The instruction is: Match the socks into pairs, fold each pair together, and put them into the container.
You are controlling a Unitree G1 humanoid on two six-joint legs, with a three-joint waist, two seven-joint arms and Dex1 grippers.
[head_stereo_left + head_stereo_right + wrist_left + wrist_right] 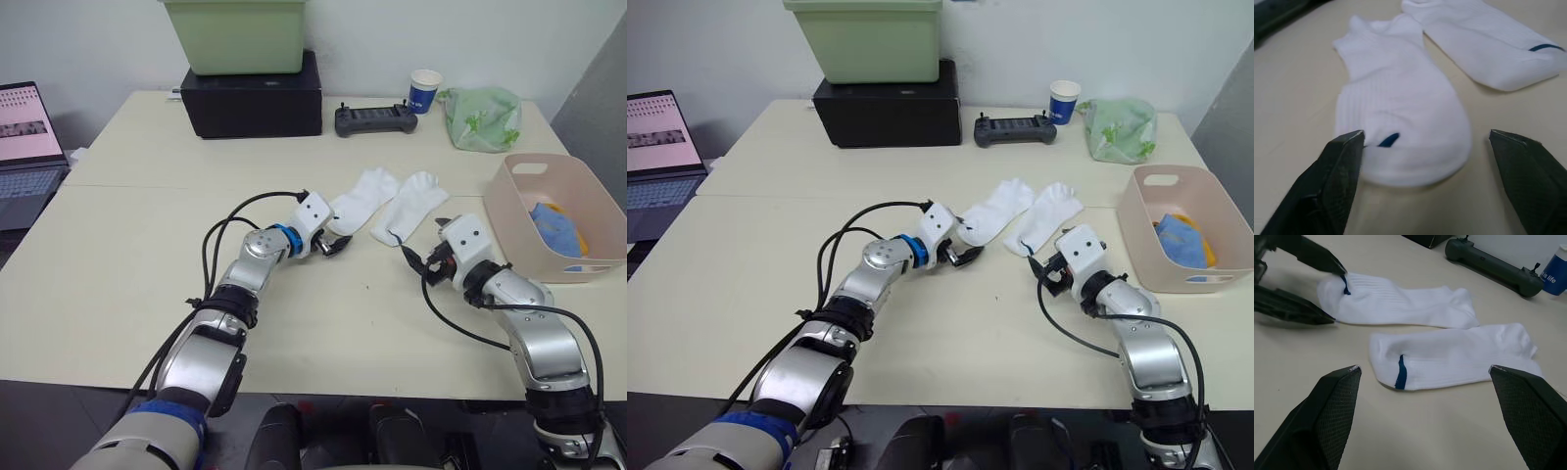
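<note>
On the tabletop (118, 255), two white socks lie side by side, near the pink container (563, 220), which already holds blue and orange socks. Left hand (340, 246), fingers spread, sits at the toe of the left sock (361, 199). Right hand (419, 258), also spread, faces the right sock (411, 207). Best to pinch one toe cleanly and lay it squarely over the other.

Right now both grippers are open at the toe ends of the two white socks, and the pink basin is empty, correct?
Not quite. The pink basin is not empty: the left eye view shows blue and orange fabric inside. The rest holds: left gripper and right gripper are open at the two white socks.
</note>
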